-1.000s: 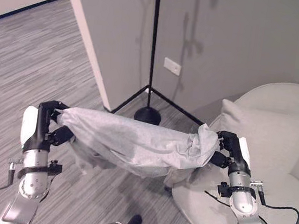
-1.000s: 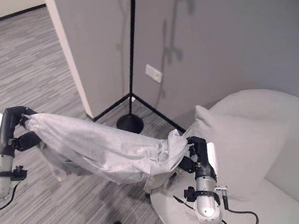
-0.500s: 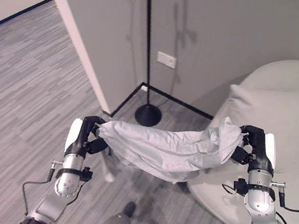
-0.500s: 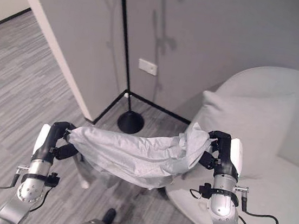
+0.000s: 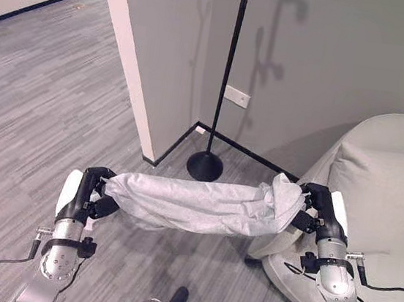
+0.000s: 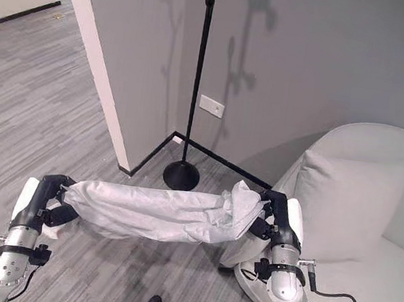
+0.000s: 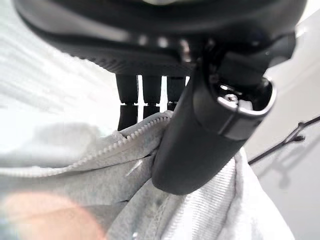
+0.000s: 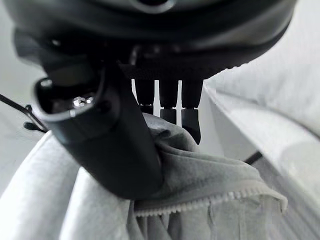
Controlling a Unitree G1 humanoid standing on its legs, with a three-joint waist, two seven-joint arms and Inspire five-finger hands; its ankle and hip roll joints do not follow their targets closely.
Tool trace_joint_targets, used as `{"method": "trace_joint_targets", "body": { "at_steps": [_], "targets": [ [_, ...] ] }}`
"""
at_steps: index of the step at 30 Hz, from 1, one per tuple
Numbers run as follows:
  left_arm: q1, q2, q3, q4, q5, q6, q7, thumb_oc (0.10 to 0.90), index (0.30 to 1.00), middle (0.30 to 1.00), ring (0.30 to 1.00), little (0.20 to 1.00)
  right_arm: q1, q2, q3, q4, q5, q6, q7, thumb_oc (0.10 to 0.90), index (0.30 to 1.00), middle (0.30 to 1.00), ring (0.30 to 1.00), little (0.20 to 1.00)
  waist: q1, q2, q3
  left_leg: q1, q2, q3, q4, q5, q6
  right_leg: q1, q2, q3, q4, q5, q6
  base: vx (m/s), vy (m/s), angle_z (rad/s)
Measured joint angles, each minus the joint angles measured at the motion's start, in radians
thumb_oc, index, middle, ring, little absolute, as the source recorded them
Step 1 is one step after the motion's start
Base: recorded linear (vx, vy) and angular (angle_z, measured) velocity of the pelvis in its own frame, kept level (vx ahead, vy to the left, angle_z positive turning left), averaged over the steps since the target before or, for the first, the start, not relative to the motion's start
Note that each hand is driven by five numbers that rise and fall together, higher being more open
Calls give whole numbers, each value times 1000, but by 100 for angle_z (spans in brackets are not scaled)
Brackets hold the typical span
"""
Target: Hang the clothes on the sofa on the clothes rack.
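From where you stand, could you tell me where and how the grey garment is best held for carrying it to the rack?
At its two ends, as now: the left hand pinches one end and the right hand the other, each closing on the zipper edge from outside. The grey garment hangs stretched between them clear of the floor, so it probably won't drag on the way to the clothes rack.

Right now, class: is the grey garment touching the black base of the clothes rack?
Apart. In the left eye view the garment, held between both hands, hangs nearer the camera, though its top edge meets the rack base in the picture.
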Motion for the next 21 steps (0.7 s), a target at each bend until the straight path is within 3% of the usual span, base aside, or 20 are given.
{"method": "trace_joint_targets", "body": {
  "at_steps": [4, 6, 7, 11, 12, 14, 17, 21],
  "targets": [
    [-12, 0, -11, -29, 46, -9, 1, 400, 300, 300, 300, 300, 10, -4, -45, 17, -68, 3, -26, 400, 300, 300, 300, 300, -19, 14, -7, 38, 12, -2, 25, -23, -15, 82, 14, -16, -58, 21, -36, 175, -21, 6],
    [-76, 7, -30, -23, 91, -8, 8, 400, 300, 300, 300, 300, 2, -13, -61, 20, -117, 2, -50, 400, 300, 300, 300, 300, -20, 15, -2, 1, 7, 9, 125, -66, -81, 84, 29, -13, -53, 7, -58, 139, 9, 3],
    [-92, 8, -30, -22, 106, -8, 13, 400, 300, 300, 300, 300, -7, -16, -63, 20, -138, 2, -53, 400, 300, 300, 300, 300, -19, 13, 1, -19, 0, 16, 174, -78, -91, 84, 27, -7, -51, 1, -68, 172, 16, -3],
    [-141, -5, -36, -21, 153, -19, 30, 400, 300, 300, 300, 300, -30, -46, -82, 13, -183, 2, -88, 400, 300, 300, 300, 300, -15, 21, 9, -120, -22, 86, 391, -129, -66, 126, 21, 11, -77, 10, -106, 257, 112, -13],
    [-140, -15, -44, -28, 154, -32, 40, 400, 300, 300, 300, 300, -29, -55, -95, 1, -185, 4, -103, 400, 300, 300, 300, 300, -11, 33, 1, -123, -23, 85, 328, -141, -44, 131, 19, 11, -97, 21, -122, 193, 150, -10],
    [-138, -27, -51, -34, 157, -47, 45, 400, 300, 300, 300, 300, -35, -71, -104, -9, -212, 9, -134, 400, 300, 300, 300, 300, -21, 60, -20, -152, -27, 70, 254, -140, -35, 135, 30, 16, -123, 22, -111, 269, 233, -9],
    [-132, -55, -51, -30, 157, -50, 55, 400, 300, 300, 300, 300, -105, -80, -68, -7, -233, 35, -157, 400, 300, 300, 300, 300, -8, 67, -25, -191, -32, 48, -2, -68, -3, 158, 16, 59, -208, 73, -102, 337, 251, -42],
    [-116, -55, -51, 7, 152, -47, 57, 400, 300, 300, 300, 300, -105, -85, -23, -2, -252, 48, -153, 400, 300, 300, 300, 300, 6, 68, -24, -220, 27, 41, 8, -59, 0, 243, 35, 99, -251, 33, -112, 463, 319, -36]
  ]
}}
